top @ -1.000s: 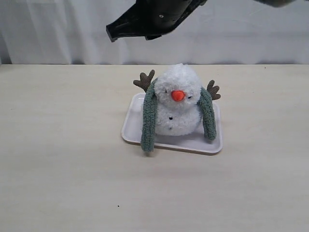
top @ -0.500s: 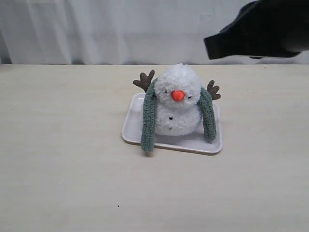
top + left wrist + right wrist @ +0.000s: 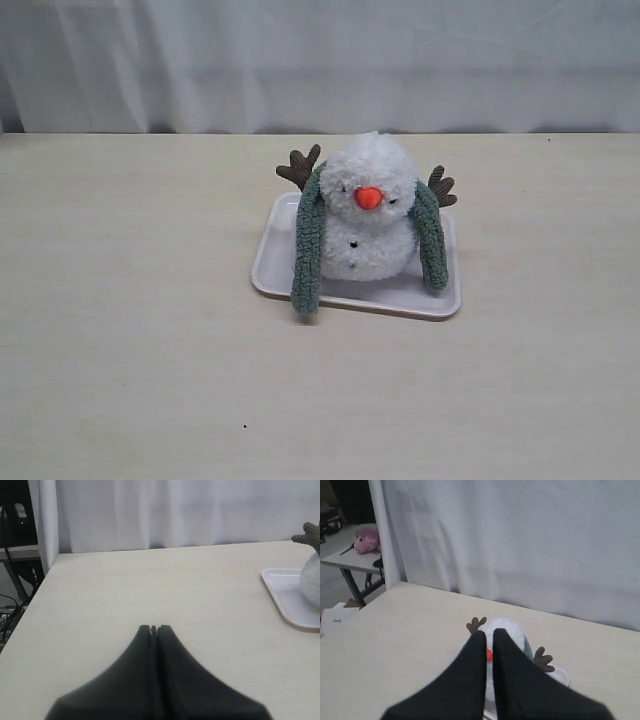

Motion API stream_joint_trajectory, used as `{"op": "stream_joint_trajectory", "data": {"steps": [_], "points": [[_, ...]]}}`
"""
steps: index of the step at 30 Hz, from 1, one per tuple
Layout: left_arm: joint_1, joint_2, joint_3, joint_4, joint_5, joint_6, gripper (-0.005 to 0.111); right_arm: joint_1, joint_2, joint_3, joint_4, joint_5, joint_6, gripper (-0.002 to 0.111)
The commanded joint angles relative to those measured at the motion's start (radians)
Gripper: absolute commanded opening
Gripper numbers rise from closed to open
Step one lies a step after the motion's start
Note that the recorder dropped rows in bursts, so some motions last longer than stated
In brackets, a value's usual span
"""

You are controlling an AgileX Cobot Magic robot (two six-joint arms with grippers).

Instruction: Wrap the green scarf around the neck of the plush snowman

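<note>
The plush snowman [image 3: 372, 165] sits upright on a white tray [image 3: 400, 297], orange nose toward the camera. The green scarf [image 3: 308, 250] lies behind its neck, and both ends hang down the front, one on each side of the body. The ends are apart and do not cross. Neither gripper appears in the exterior view. My left gripper [image 3: 154, 627] is shut and empty over bare table, well away from the tray [image 3: 287, 597]. My right gripper [image 3: 489, 632] is held high, back from the snowman [image 3: 512, 627], its fingers parted by a narrow gap with nothing between them.
A white curtain runs along the table's far edge. The light wooden table [image 3: 150, 350] surrounds the tray. A side table with a pink toy [image 3: 365, 540] stands beyond the table's corner in the right wrist view.
A dark arm across the top of the exterior view swung from the upper middle to the upper right, then left the view. Snowman, scarf and tray have not moved.
</note>
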Motion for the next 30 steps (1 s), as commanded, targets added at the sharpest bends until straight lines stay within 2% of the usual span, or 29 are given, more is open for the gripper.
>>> {"op": "stream_joint_trajectory", "data": {"steps": [1, 5, 18, 30], "points": [[0.002, -0.003, 0.003, -0.003, -0.013, 0.000, 0.000, -0.001, -0.121, 0.009, -0.010, 0.100, 0.002, 0.004], [0.002, -0.003, 0.003, -0.003, -0.013, 0.000, 0.000, -0.001, -0.224, 0.009, -0.010, 0.163, 0.002, 0.004], [0.002, -0.003, 0.003, -0.003, -0.013, 0.000, 0.000, -0.001, -0.544, 0.006, -0.010, 0.160, 0.002, 0.004], [0.002, -0.003, 0.003, -0.003, -0.013, 0.000, 0.000, -0.003, -0.556, -0.003, -0.013, 0.152, 0.004, 0.004]]}}
